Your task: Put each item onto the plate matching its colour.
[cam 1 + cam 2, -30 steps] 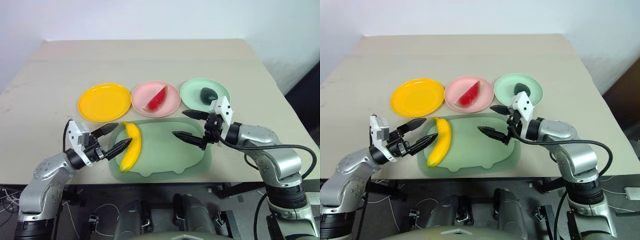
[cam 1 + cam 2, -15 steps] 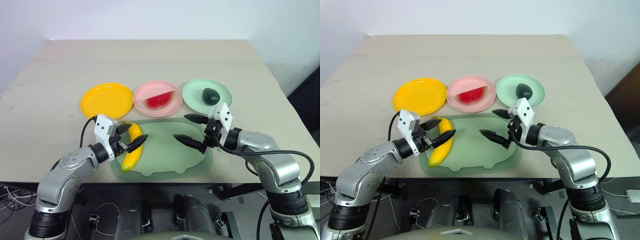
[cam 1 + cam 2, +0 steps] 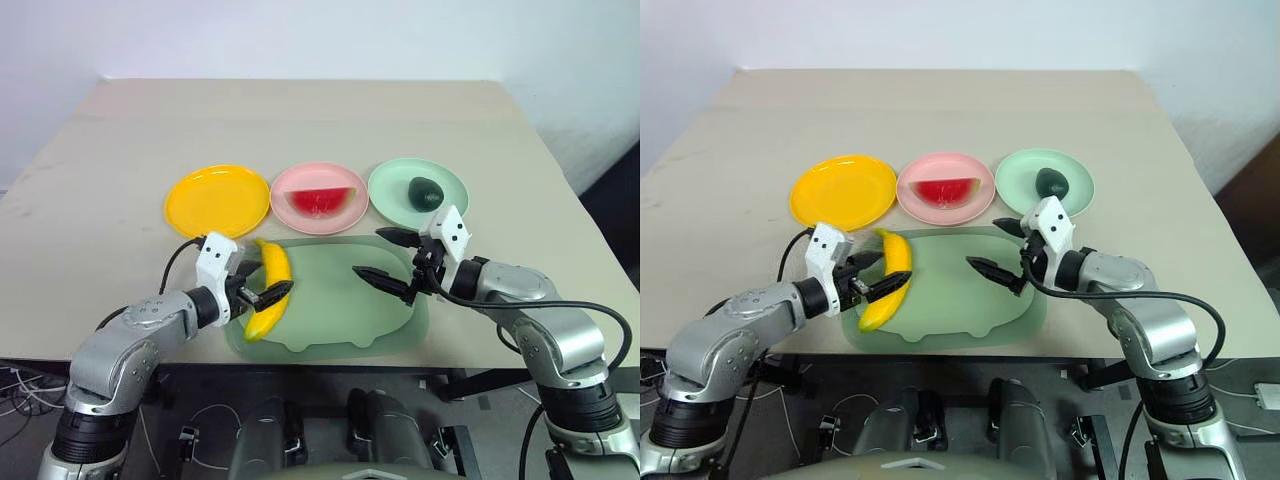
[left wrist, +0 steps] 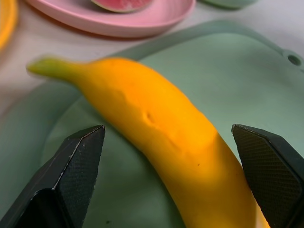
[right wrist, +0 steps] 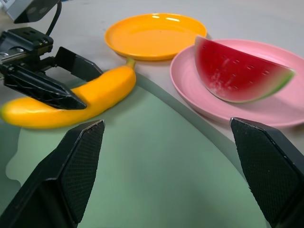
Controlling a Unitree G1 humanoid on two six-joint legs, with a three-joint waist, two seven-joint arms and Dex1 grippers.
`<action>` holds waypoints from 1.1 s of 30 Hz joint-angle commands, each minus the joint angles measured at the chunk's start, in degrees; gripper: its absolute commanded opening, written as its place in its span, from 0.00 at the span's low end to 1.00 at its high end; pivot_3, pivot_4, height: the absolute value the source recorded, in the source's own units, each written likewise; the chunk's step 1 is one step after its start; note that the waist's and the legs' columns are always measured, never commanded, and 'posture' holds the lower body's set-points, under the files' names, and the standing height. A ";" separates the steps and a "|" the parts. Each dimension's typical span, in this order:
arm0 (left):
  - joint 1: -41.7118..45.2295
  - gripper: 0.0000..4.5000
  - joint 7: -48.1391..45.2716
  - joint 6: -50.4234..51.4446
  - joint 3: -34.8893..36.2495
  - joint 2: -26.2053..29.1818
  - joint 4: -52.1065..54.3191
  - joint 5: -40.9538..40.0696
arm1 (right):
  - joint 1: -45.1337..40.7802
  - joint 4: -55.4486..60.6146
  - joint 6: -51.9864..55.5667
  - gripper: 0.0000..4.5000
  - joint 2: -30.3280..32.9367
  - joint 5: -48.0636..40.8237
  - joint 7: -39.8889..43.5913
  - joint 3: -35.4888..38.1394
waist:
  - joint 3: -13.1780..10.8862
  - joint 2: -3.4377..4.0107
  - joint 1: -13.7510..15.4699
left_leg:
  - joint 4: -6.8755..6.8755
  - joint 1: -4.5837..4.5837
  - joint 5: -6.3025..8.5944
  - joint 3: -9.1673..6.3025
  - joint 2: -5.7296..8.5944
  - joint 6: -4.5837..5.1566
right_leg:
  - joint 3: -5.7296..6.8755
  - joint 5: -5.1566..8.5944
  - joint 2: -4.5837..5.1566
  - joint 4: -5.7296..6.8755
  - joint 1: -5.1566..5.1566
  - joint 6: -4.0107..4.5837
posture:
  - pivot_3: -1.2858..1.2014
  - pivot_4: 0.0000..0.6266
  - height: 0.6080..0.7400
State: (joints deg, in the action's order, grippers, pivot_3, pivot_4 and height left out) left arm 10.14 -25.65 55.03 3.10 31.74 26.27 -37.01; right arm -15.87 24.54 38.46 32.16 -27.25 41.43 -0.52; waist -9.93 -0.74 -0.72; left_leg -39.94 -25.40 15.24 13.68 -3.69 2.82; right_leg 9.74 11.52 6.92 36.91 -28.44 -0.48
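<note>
The banana (image 3: 268,301) lies on the green board (image 3: 340,320), straddled by the wide-open left gripper (image 3: 256,285) but not yet pinched. It is judged light, rigid and smooth, best taken mid-body. The right gripper (image 3: 388,262) hovers open, empty. Watermelon (image 3: 323,200) sits on the pink plate (image 3: 300,185), avocado (image 3: 425,192) on the green plate (image 3: 390,185); the yellow plate (image 3: 217,200) is empty.

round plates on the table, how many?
3, in a row behind the large green board: a round yellow plastic plate, empty, at the robot's left; a pink one in the middle holding the watermelon wedge; a pale green one at right holding the dark avocado.
</note>
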 commanded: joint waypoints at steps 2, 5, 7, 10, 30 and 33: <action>0.55 1.00 -1.34 1.62 -1.01 1.08 -3.11 0.89 | 0.59 1.64 -0.18 0.99 0.30 -0.54 -1.24 1.50 | 0.00 0.01 -0.06 | 0.01 0.01 0.00 0.00 0.00 0.00 | 0.00 0.01 -0.01 0.00 0.00 -0.01 | 0.52 0.24 0.67; 1.29 1.00 -1.53 2.24 -1.74 0.81 -4.16 1.46 | 1.02 1.62 -0.49 0.99 0.24 -0.37 -1.73 1.26 | 0.00 0.01 -0.04 | 0.02 0.02 0.00 -0.01 -0.01 -0.01 | 0.00 0.01 -0.01 0.00 0.00 0.00 | 0.52 0.24 0.67; 1.56 0.91 -1.42 2.34 -2.33 0.65 -4.78 1.88 | 1.16 1.46 -0.38 1.00 0.25 -0.36 -2.09 1.23 | 0.01 0.01 -0.04 | 0.02 0.03 0.00 -0.01 -0.01 0.00 | 0.00 0.00 0.00 -0.01 0.01 0.00 | 0.52 0.24 0.67; 1.79 0.72 -1.29 3.79 -2.75 1.09 -4.14 1.54 | 1.13 1.22 -0.44 1.00 0.31 -0.37 -2.34 1.26 | 0.02 0.02 -0.04 | 0.02 0.05 0.00 -0.01 -0.01 0.00 | 0.00 0.01 -0.01 -0.03 0.04 0.00 | 0.52 0.24 0.67; 23.92 0.46 4.29 5.34 13.65 4.65 -16.73 0.12 | -0.92 0.87 -0.26 1.00 -0.74 -2.59 -2.31 1.28 | -0.04 -0.04 0.21 | 0.06 -0.07 -0.01 -0.11 -0.02 -0.02 | 0.09 -0.02 -0.07 -0.24 0.05 0.01 | 0.52 0.24 0.67; 30.20 0.46 5.33 3.25 15.18 3.42 -24.60 1.03 | -1.14 0.66 -0.42 1.00 -1.03 -2.33 -2.44 0.47 | -0.04 -0.03 0.13 | 0.10 -0.08 0.01 -0.09 -0.01 0.01 | 0.09 -0.05 -0.08 -0.35 0.09 0.01 | 0.52 0.24 0.67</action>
State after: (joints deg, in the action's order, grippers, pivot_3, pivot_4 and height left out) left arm 38.59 -20.93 60.07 16.46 35.49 4.02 -36.47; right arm -16.26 24.33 38.51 31.52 -28.91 38.90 -0.37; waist -9.96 -0.77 -0.59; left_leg -39.79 -25.48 15.24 13.60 -3.69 2.83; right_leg 9.83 11.42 6.83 36.53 -28.35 -0.41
